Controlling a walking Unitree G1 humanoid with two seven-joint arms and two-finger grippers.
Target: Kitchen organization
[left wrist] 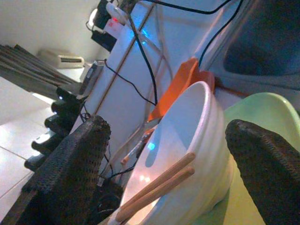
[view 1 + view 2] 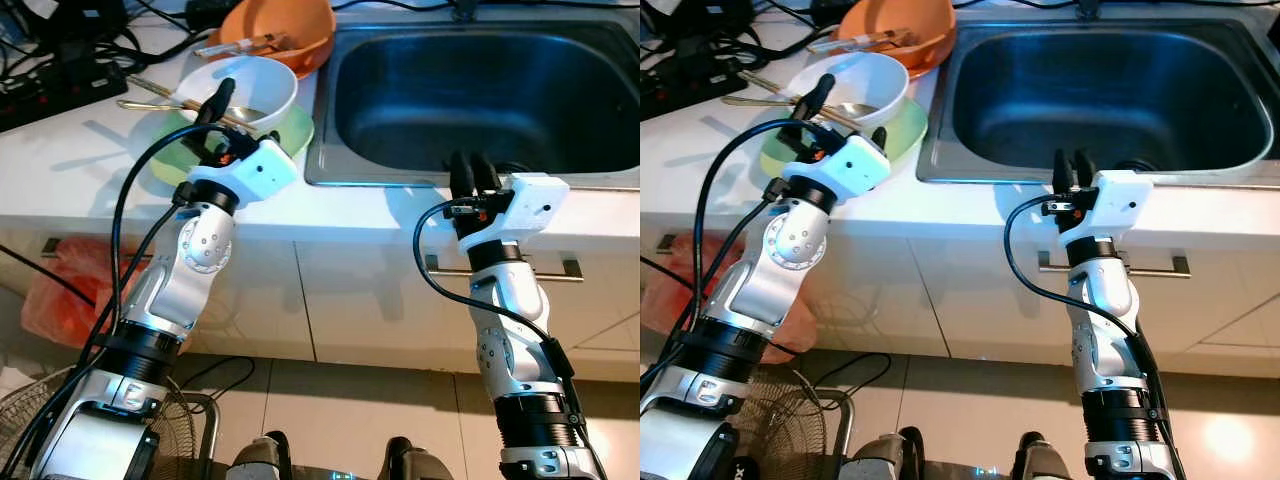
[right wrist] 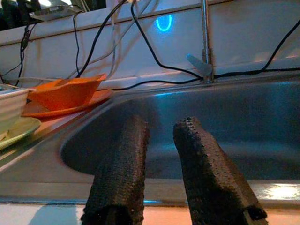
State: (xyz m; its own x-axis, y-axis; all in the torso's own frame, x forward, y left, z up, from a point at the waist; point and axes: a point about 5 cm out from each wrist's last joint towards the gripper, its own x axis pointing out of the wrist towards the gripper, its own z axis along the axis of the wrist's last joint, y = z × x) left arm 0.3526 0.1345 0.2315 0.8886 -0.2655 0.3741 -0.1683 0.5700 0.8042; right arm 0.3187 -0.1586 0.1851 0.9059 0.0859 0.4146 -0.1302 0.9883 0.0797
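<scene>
A white bowl (image 2: 250, 82) stands on a light green plate (image 2: 297, 130) on the counter, left of the sink (image 2: 480, 90). Wooden chopsticks (image 2: 165, 93) lie across the bowl's rim, and a spoon rests inside. My left gripper (image 2: 243, 118) is open at the bowl's near side, one finger (image 1: 70, 164) above the rim, the other low outside the wall. Behind it, an orange bowl (image 2: 285, 28) holds more utensils. My right gripper (image 2: 472, 172) is open and empty, pointing over the front rim of the steel sink (image 3: 211, 131).
A black power strip (image 2: 50, 85) and tangled cables lie at the counter's back left. The faucet stem (image 3: 204, 42) rises behind the sink. Below are cabinet doors with a bar handle (image 2: 560, 268), a red bag (image 2: 60, 290) and a floor fan (image 2: 30, 420).
</scene>
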